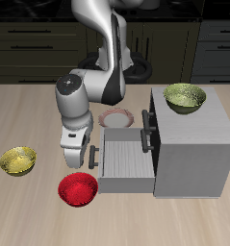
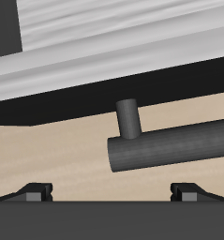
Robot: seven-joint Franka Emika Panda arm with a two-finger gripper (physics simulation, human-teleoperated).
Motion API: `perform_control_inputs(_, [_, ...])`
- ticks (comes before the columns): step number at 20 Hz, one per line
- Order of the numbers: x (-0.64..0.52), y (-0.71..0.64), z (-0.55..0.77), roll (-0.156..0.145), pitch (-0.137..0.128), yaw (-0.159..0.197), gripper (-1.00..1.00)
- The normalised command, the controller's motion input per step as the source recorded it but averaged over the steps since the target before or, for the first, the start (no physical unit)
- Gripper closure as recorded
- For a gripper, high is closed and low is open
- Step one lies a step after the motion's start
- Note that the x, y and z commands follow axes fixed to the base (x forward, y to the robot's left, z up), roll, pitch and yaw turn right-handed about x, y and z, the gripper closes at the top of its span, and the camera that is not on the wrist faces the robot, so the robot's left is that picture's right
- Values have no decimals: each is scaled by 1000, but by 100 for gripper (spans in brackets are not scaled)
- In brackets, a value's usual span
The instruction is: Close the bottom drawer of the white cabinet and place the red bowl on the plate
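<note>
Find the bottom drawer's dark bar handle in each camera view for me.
Exterior view: the dark bar handle sits on the front panel of the pulled-out bottom drawer, right beside the hand.
Wrist view: the handle shows close up as a grey bar on a short post.
Shared landmark: the drawer's front panel.

Red bowl [image 1: 77, 189] is rendered glossy, table [image 1: 30, 120] looks like pale wood grain, cabinet [image 1: 193, 144] comes across matt grey-white, handle [image 2: 170, 148] is shown dark, smooth, matt.
</note>
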Motion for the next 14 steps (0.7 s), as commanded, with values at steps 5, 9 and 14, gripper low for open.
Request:
perform_control_inputs(5, [-38, -57, -178, -11, 19, 1, -100])
perform_control_inputs(9, [36, 33, -24, 7, -13, 1, -100])
perform_control_inputs(14, [130, 144, -29, 34, -37, 28, -100])
